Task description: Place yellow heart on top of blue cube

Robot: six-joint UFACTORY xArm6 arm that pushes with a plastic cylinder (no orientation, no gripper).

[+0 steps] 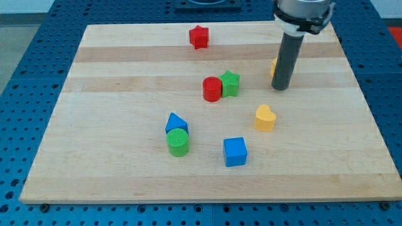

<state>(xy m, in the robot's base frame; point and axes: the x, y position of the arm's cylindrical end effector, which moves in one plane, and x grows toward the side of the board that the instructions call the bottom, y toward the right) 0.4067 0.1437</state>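
The yellow heart lies on the wooden board right of the middle. The blue cube sits below it and a little to the left, apart from it. My tip rests on the board above and slightly right of the yellow heart, with a gap between them. A small yellow-orange block shows only as a sliver behind the rod's left side; its shape cannot be made out.
A red star lies near the view's top. A red cylinder touches a green star-shaped block at mid-board. A blue triangle touches a green cylinder at lower left. The board's edge runs along the bottom.
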